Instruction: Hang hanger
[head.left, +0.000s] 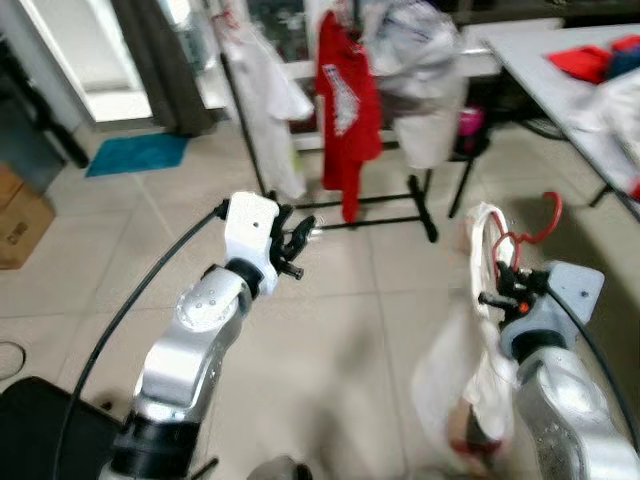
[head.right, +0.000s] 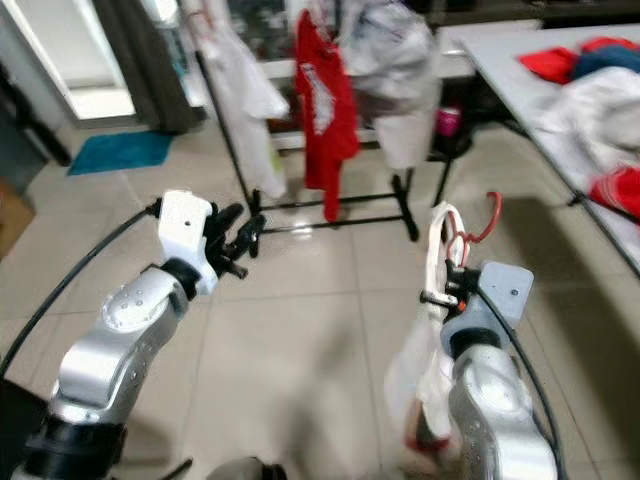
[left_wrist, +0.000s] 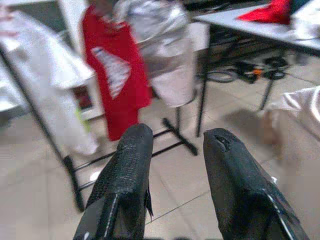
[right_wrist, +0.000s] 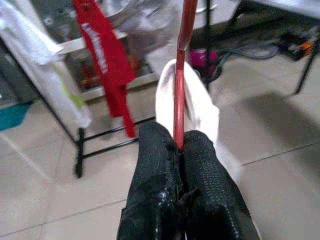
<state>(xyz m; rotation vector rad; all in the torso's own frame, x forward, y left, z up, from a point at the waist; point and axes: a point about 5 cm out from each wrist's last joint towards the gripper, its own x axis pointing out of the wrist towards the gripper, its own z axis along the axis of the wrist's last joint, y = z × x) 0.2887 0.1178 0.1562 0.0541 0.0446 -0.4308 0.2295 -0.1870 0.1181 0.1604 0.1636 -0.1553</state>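
Gripping the red plastic hanger (right_wrist: 182, 75) with its white garment (head.left: 470, 370), our right hand (right_wrist: 180, 145) clenched it; our left hand (left_wrist: 175, 145) hovered released before the black clothes rack (head.left: 420, 205).

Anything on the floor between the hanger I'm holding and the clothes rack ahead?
No, only bare tiled floor in the head views between the red hanger, gripped by the right end effector, and the clothes rack.

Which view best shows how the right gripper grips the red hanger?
The right wrist view: the right gripper is shut on the red hanger, its fingers pinching the stem in close-up. The eye views show the hook above the gripper and the white garment hanging below, but the grip itself is small and blurred.
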